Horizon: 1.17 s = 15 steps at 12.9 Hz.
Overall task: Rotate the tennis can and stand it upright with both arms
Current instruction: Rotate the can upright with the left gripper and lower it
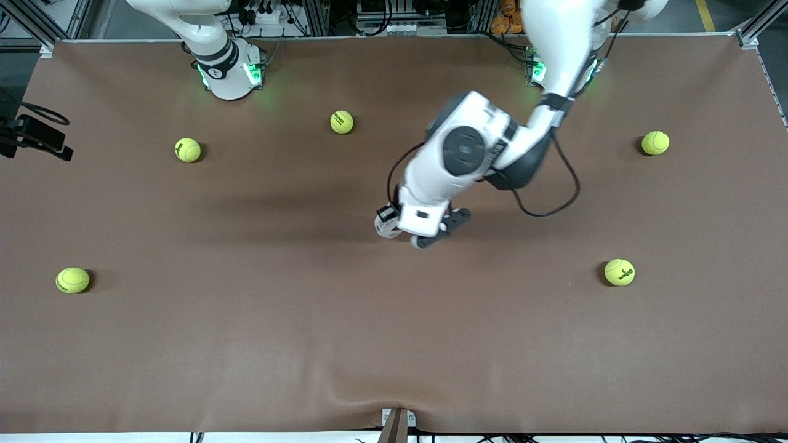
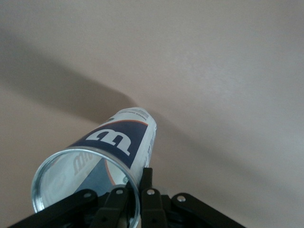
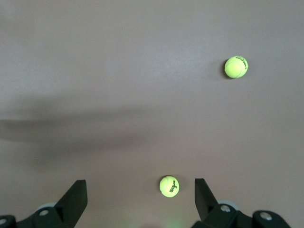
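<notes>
The tennis can [image 2: 118,142] is a clear tube with a white and navy label and a silvery open rim. My left gripper [image 2: 137,187] is shut on its rim wall, one finger inside and one finger [image 2: 148,175] outside. The can's closed end points down at the brown table. In the front view the left gripper [image 1: 407,232] is over the table's middle, and only a small part of the can [image 1: 386,226] shows beside the wrist. My right gripper [image 3: 140,190] is open and empty, high over the table; its fingers show at the left edge of the front view.
Several yellow-green tennis balls lie scattered on the table [image 1: 308,344]: one [image 1: 341,122] near the bases, one [image 1: 188,149] and one [image 1: 72,280] toward the right arm's end, one [image 1: 655,143] and one [image 1: 619,272] toward the left arm's end. Two balls [image 3: 169,186] [image 3: 236,67] show below the right gripper.
</notes>
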Tool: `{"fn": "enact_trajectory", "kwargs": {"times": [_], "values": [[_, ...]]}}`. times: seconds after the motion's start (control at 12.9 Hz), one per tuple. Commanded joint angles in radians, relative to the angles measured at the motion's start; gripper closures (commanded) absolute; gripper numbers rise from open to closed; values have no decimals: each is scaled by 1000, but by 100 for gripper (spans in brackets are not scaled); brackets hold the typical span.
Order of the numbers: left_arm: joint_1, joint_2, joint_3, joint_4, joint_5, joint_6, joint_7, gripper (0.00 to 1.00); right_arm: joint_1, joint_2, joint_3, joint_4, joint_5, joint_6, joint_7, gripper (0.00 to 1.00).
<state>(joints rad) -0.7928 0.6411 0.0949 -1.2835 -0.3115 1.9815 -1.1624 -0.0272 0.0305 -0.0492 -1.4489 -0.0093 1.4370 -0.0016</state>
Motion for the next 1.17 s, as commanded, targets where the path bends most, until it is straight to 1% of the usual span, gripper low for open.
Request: {"fn": "enact_trajectory", "kwargs": {"times": [0.0,0.16,0.23,0.31,0.39,0.47,0.62,0.7,0.86,0.93,1.09], "values": [[-150,52,152,42,49,-3,-19,100,-25,2,15,5,-11,8,17,0],[-177,61,155,41,113,-3,-19,100,-26,6,15,5,2,37,17,0],[-183,63,154,39,129,-3,-19,100,-19,18,15,7,-9,52,15,0],[-184,68,154,39,130,-3,-19,87,-10,31,17,7,-11,57,9,0],[-192,71,154,36,135,-6,-20,40,-4,35,20,7,-11,56,6,0],[-198,71,155,35,158,-9,-20,0,-2,35,20,7,-9,54,6,0],[-200,60,160,36,183,-21,-20,0,-5,37,20,7,-8,49,8,0],[-197,42,166,36,184,-51,-19,0,-7,37,20,5,-8,49,12,0],[-191,-39,198,36,228,-125,3,0,-5,40,20,5,-5,51,15,0],[-187,-85,200,35,256,-174,7,0,0,52,20,7,6,53,18,0],[-168,-196,215,27,328,-265,16,0,50,81,25,7,6,57,18,0]]}}
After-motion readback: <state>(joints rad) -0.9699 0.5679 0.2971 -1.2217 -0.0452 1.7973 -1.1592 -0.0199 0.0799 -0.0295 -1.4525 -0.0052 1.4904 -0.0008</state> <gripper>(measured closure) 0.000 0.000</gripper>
